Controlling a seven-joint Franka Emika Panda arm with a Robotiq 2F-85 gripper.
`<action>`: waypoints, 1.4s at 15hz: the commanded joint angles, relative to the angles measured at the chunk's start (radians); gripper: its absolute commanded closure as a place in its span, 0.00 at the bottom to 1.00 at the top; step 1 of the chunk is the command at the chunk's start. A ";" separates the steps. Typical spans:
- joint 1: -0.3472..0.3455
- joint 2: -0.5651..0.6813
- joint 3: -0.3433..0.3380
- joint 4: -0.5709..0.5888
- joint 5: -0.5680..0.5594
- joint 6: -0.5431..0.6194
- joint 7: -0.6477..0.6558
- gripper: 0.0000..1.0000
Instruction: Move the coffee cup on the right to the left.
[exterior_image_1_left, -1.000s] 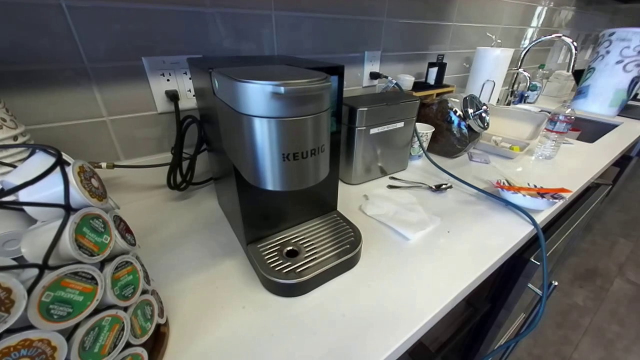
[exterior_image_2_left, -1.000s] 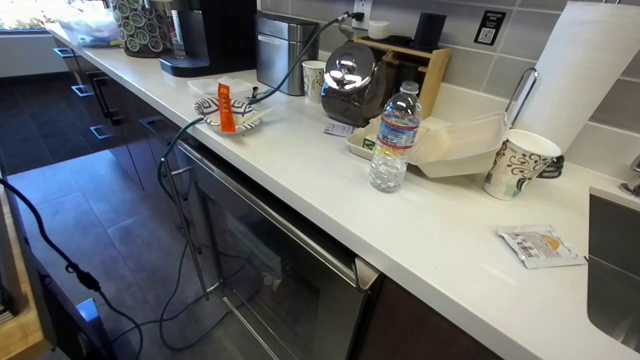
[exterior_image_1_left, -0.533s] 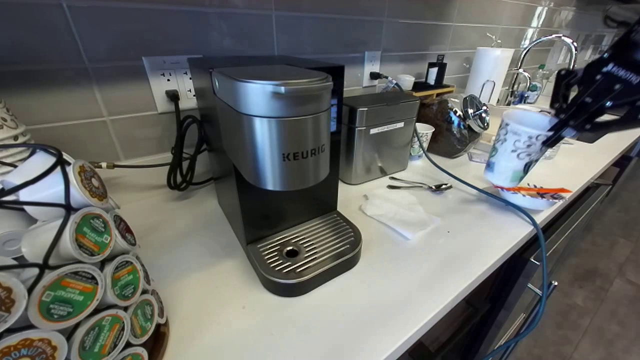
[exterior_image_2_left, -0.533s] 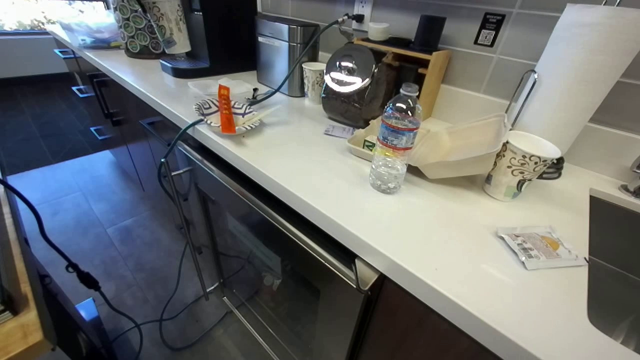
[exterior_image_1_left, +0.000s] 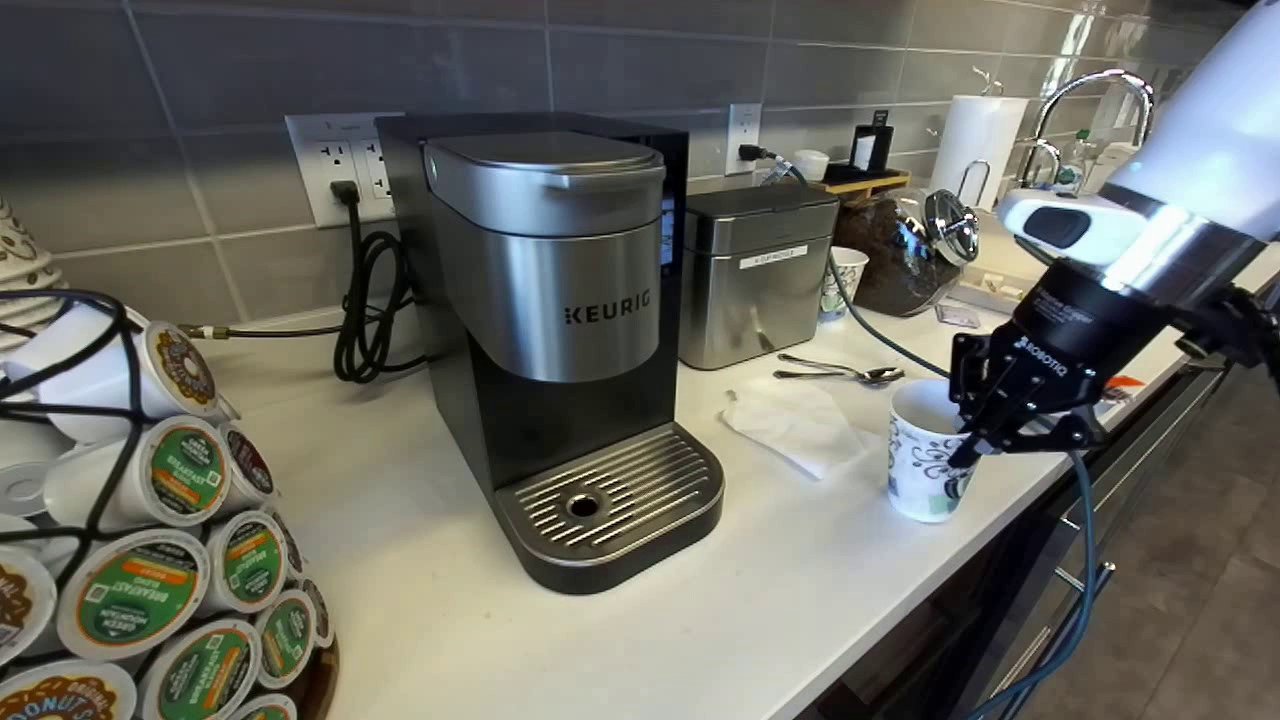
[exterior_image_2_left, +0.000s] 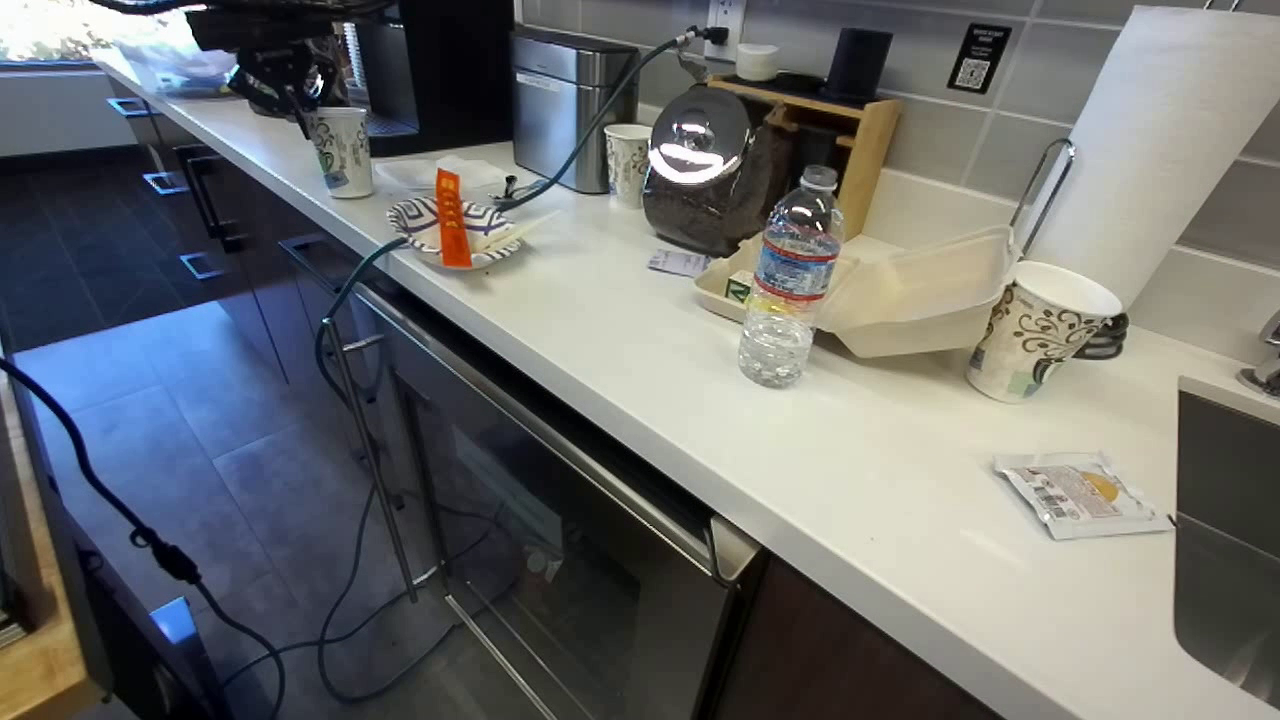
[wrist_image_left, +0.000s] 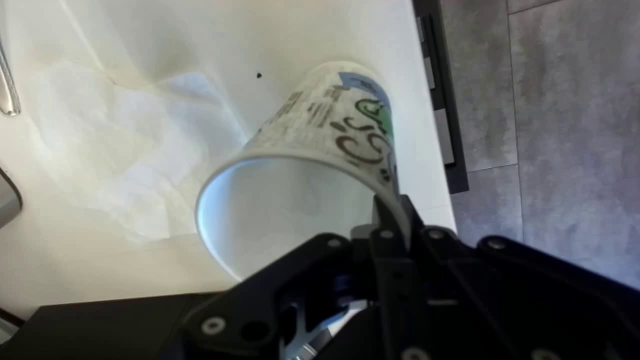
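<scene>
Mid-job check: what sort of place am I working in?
Likely an office break room or kitchenette: a Keurig coffee machine stands on the counter near many coffee pods, and a sink is set into the same counter.

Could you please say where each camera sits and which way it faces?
Exterior view: beside white, round-lidded coffee pods, facing the boxy black-and-grey coffee machine; white arm and black tool at right.
Exterior view: near the dark grey sink, facing back along the white counter; tool at upper left.
Wrist view: on the arm, facing down into the white patterned paper cup; tool along the bottom.
Both exterior views share cup and coffee machine.
</scene>
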 joint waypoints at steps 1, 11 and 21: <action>0.049 0.125 -0.058 0.125 0.002 -0.015 0.025 0.99; -0.007 0.201 -0.062 0.291 0.157 -0.070 0.038 0.99; -0.035 0.173 -0.127 0.259 -0.003 -0.001 0.209 0.99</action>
